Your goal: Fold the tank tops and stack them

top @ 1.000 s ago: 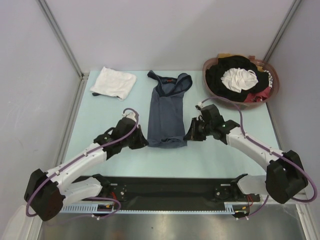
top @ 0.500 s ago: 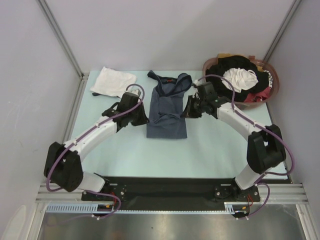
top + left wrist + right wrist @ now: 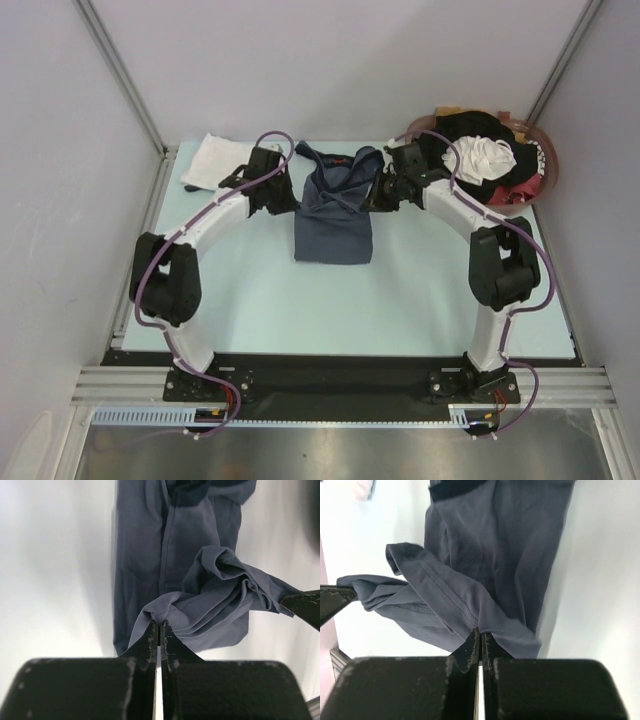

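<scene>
Grey-blue tank top point(image 3: 334, 228): lies lengthwise in the middle of the table point(image 3: 260, 290), straps and neck at the far end, with one end doubled back over the body so the near edge is a soft fold.
Left gripper point(image 3: 159, 632): jaws pressed together on one corner of the doubled-back edge; the left wrist view shows the cloth bunching and rising straight out of the fingertips.
Right gripper point(image 3: 479, 635): jaws likewise pinched tight on the opposite corner, where the stitched hem runs up and away from the tips.
Cloth between the jaws: the held edge spans from one gripper to the other across the width of the top, sagging in loose folds above the flat layer beneath.
Grippers on the table: one at each long side of the top, about midway along it, facing each other.
White tank top point(image 3: 210, 160): folded, at the far left corner, partly hidden by the left arm and apart from the grey-blue one.
Basket point(image 3: 547, 165): far right corner, heaped with mixed clothes point(image 3: 480, 160).
</scene>
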Controlling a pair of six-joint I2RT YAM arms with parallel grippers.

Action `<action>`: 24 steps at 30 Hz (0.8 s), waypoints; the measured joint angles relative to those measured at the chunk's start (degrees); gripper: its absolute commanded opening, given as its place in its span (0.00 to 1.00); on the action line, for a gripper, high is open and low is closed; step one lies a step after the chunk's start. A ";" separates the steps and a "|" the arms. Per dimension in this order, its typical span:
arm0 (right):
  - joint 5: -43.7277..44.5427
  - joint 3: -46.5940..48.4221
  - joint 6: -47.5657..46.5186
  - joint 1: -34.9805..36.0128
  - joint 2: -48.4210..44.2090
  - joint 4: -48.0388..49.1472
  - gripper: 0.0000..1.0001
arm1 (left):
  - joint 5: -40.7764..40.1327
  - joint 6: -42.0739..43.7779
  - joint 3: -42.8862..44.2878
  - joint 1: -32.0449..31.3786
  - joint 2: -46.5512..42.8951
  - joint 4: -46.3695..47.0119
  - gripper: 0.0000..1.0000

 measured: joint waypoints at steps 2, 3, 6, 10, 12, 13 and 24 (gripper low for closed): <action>-0.39 2.25 0.09 -0.50 1.95 0.15 0.00 | 0.42 0.02 2.03 0.57 2.25 0.15 0.00; -0.55 3.17 0.07 -0.85 2.69 0.39 0.00 | 0.66 0.00 2.75 0.85 3.23 0.13 0.00; -1.66 6.25 0.04 -1.53 5.68 1.64 0.00 | 1.20 0.00 4.28 1.38 5.73 0.13 0.00; -2.78 7.80 0.04 -1.97 8.37 2.49 0.00 | 1.60 0.00 5.99 1.95 8.52 0.11 0.00; -3.06 8.79 0.07 -2.27 9.97 2.99 0.00 | 1.77 0.00 6.67 2.23 9.64 0.11 0.00; -3.21 9.09 0.09 -2.43 10.64 3.21 0.03 | 1.92 -0.02 6.97 2.38 10.14 0.20 0.01; -3.02 8.74 0.57 -4.17 13.88 8.44 0.71 | 2.21 1.31 5.46 3.50 11.19 6.21 0.80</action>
